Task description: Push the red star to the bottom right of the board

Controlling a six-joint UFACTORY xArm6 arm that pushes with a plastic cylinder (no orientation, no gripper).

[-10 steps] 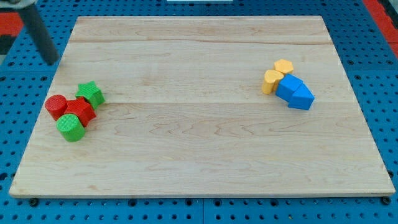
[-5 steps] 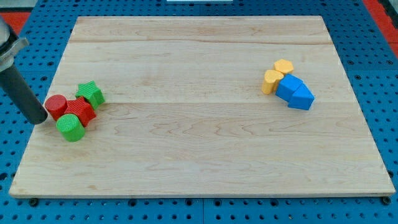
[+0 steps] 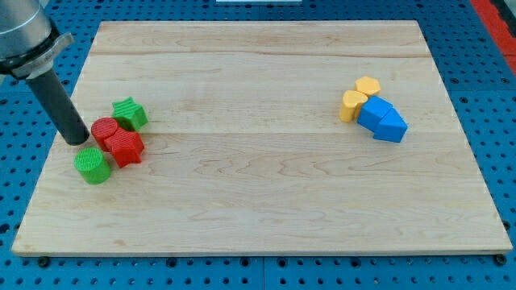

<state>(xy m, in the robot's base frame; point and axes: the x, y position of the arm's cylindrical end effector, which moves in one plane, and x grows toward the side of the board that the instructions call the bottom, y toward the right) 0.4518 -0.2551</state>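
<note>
The red star [image 3: 125, 148] lies near the board's left edge, touching a red cylinder [image 3: 105, 130] on its upper left. A green star [image 3: 130, 113] sits just above them, and a green cylinder [image 3: 92, 165] lies to the lower left of the red star. My tip [image 3: 79, 141] is at the left side of the red cylinder, touching or nearly touching it, above the green cylinder.
At the view's right lies a second cluster: a yellow block [image 3: 368, 84] and a yellow heart-like block [image 3: 352, 105] beside two blue blocks [image 3: 382, 119]. The wooden board [image 3: 266, 201] rests on a blue pegboard.
My tip moved down the left edge, then right into the cluster. The red cylinder, red star and green star shifted right; the green cylinder stayed about where it was.
</note>
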